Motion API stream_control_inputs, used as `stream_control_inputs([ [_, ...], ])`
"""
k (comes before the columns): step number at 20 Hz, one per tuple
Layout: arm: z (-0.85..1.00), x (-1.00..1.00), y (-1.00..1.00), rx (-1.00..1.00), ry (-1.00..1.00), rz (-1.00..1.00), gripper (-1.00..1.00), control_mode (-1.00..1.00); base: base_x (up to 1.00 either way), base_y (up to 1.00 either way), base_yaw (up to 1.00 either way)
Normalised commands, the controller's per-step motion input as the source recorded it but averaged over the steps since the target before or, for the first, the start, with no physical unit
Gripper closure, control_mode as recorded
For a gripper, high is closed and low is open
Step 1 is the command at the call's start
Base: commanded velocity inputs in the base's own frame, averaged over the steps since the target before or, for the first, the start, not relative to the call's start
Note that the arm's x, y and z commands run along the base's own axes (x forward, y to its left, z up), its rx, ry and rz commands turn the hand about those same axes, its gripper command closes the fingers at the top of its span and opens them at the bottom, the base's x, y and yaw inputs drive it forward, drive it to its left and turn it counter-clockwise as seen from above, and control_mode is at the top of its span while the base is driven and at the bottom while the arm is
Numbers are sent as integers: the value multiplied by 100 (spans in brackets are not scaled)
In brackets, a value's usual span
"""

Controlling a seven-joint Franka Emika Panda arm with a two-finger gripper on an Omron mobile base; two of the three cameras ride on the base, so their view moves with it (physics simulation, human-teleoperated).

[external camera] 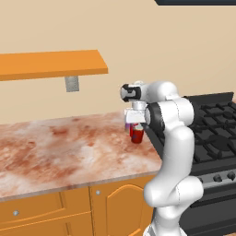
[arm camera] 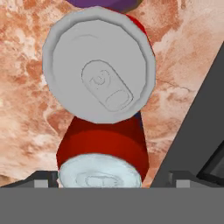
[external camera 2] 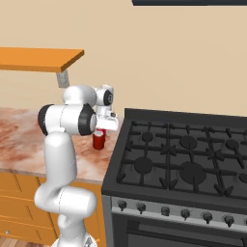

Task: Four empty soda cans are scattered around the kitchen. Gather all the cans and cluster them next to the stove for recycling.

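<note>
Several soda cans stand bunched on the marble counter (external camera: 60,147) right beside the stove (external camera: 212,133). A red can (external camera: 137,134) stands in front, with a purple can (external camera: 127,124) half hidden behind it. My gripper (external camera: 137,123) points down just above them. In the hand view a can with a wide silvery top (arm camera: 99,65) fills the middle, a second red can (arm camera: 103,148) lies below it, and a purple can (arm camera: 105,3) shows at the top edge. My gripper (arm camera: 111,179) is open, its fingertips (arm camera: 43,179) standing apart on either side of the red can.
The stove's black edge (arm camera: 205,122) runs close beside the cans. An orange shelf (external camera: 50,64) hangs on the wall above the counter, with a grey bracket (external camera: 72,84) under it. The counter stretches bare to the left of the cans.
</note>
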Motion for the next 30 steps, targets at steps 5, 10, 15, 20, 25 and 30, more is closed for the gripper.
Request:
stream_control_inputs([
  [5, 44, -17, 1, 0, -5, 0, -100, -100, 0, 0, 0],
  [10, 44, -53, 0, 0, -12, 0, -100, -100, 0, 0, 0],
  [15, 33, -73, -12, 0, -15, 0, -100, -100, 0, 0, 0],
  [20, 25, -62, -6, 0, -31, 0, -100, -100, 0, 0, 0],
  [25, 28, -75, -8, 0, -31, -2, -100, -100, 0, 0, 0],
  [30, 45, -76, -12, 0, -18, -7, -100, -100, 0, 0, 0],
])
